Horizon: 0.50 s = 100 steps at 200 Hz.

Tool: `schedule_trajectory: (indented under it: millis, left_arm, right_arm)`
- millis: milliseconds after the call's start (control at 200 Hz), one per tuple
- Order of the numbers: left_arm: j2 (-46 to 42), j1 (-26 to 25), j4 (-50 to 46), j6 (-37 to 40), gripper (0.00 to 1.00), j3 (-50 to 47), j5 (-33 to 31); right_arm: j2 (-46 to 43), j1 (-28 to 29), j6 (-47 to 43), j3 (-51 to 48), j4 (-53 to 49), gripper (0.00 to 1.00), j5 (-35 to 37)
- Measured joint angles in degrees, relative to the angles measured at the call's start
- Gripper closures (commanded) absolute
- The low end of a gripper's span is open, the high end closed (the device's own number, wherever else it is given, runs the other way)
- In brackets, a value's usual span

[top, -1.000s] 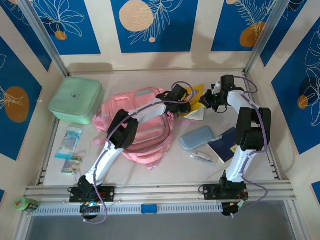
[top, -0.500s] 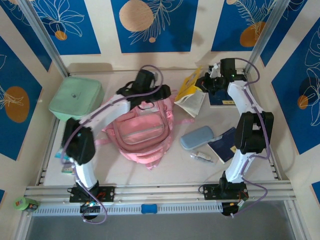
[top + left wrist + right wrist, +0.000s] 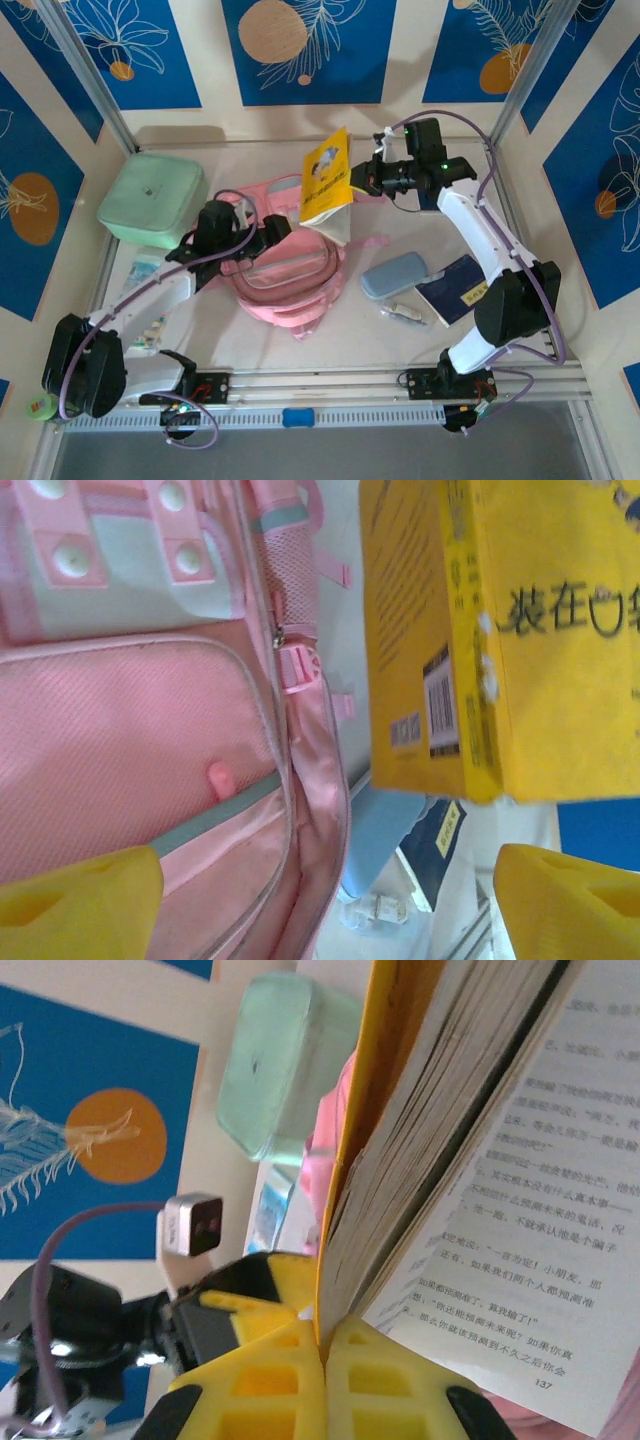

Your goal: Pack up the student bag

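Big change here: the left arm has pulled back off the book. The left gripper (image 3: 268,232) now sits over the student bag (image 3: 290,278), yellow fingers (image 3: 72,905) spread wide with nothing between them. The right gripper (image 3: 368,180) has hoisted the yellow book (image 3: 327,178) clear of the counter (image 3: 345,335). Its fingers are clamped tight on one edge, and the book hangs upright above the bag's far end. The bag lies flat mid-counter, between the mint box (image 3: 153,200) and the pencil case (image 3: 393,273). A handover of the book back to the left gripper looks next, and I can't tell whether the main opening is unzipped.
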Motion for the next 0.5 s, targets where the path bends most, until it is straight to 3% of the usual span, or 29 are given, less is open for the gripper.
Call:
schedule_trajectory:
  millis: [305,500]
  left_arm:
    - [-1.9,0.8,16.3,-10.4,0.13,-9.4,2.0]
    - [-3.0,0.8,19.6,-14.1,0.13,-9.8,1.7]
  right_arm:
    - [-0.2,6.5,3.2,-8.6,7.1,1.00,-2.2]
    - [-0.9,7.9,6.1,-14.0,14.9,1.00,-6.3]
